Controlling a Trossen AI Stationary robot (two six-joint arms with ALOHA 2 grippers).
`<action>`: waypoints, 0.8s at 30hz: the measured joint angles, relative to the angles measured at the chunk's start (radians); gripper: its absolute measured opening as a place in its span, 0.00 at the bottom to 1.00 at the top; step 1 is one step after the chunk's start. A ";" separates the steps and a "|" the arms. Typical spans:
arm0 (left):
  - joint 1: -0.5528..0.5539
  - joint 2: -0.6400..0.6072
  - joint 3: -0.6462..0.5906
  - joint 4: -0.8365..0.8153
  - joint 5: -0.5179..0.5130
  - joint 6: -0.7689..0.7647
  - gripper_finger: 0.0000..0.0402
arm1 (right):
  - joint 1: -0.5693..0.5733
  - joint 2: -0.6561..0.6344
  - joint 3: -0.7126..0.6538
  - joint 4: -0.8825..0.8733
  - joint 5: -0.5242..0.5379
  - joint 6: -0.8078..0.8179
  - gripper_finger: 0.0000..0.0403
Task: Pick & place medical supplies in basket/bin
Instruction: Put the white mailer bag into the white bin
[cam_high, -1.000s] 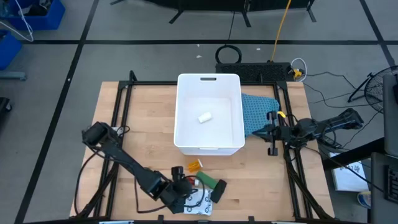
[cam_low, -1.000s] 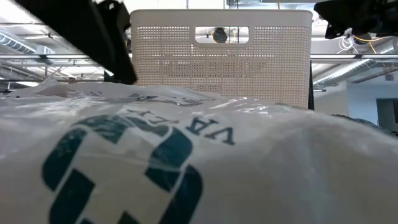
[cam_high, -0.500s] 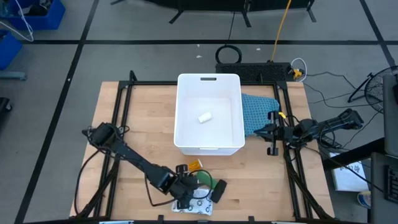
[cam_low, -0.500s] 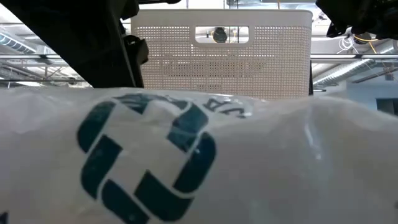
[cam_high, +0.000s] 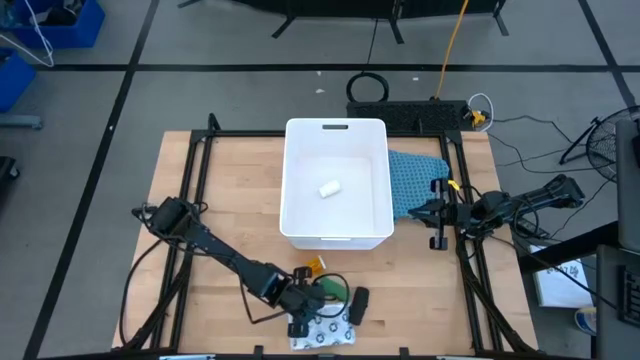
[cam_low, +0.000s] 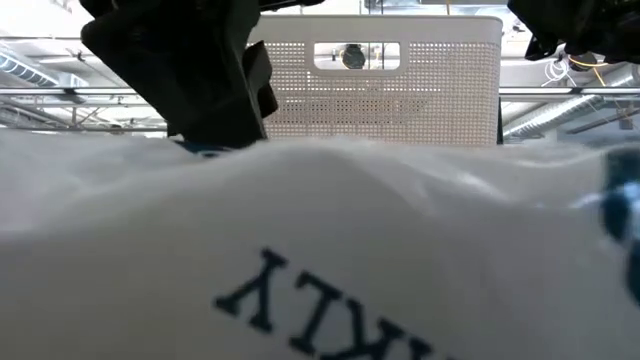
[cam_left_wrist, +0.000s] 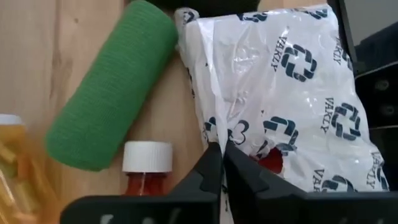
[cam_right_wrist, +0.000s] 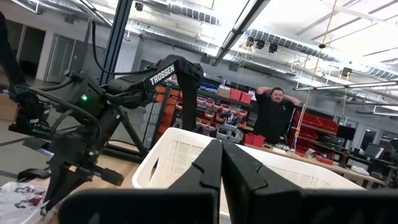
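Observation:
The flat white packet with dark print (cam_left_wrist: 292, 93) lies at the table's near edge (cam_high: 325, 335) and fills the low view (cam_low: 320, 260). My left gripper (cam_left_wrist: 222, 152) is shut on its rim. Beside it lie a green roll (cam_left_wrist: 112, 87), a red vial with a white cap (cam_left_wrist: 147, 167), an orange vial (cam_high: 313, 266) and a black oblong (cam_high: 356, 305). The white basket (cam_high: 337, 232) stands at mid-table with a small white roll (cam_high: 328, 187) inside. My right gripper (cam_high: 437, 215) waits shut at the table's right side. My left gripper pinches the packet's crumpled edge (cam_left_wrist: 214, 132), on the side toward the green roll, between its two fingers. The fingers slant down from the table's left. The rest of the packet spreads away from the fingers, over the table's near edge.
A blue-green mesh cloth (cam_high: 415, 178) lies right of the basket. Black frame rails (cam_high: 190, 180) run along the table's sides. Bare wood (cam_high: 230, 190) lies left of the basket. A person (cam_right_wrist: 272, 115) stands in the room beyond.
My left gripper has moved down onto the packet, and shut on its edge. The packet has shifted and turned: its printing shows differently in the low view.

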 joint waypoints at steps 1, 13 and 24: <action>-0.002 -0.003 0.000 -0.007 0.006 0.007 0.02 | 0.000 0.000 0.000 0.000 0.000 0.000 0.00; -0.096 -0.186 -0.005 -0.135 -0.223 0.106 0.01 | 0.000 0.000 0.000 0.004 0.000 0.013 0.00; -0.329 -0.513 -0.059 -0.283 -0.732 0.247 0.00 | 0.000 0.000 0.000 0.004 0.000 0.013 0.00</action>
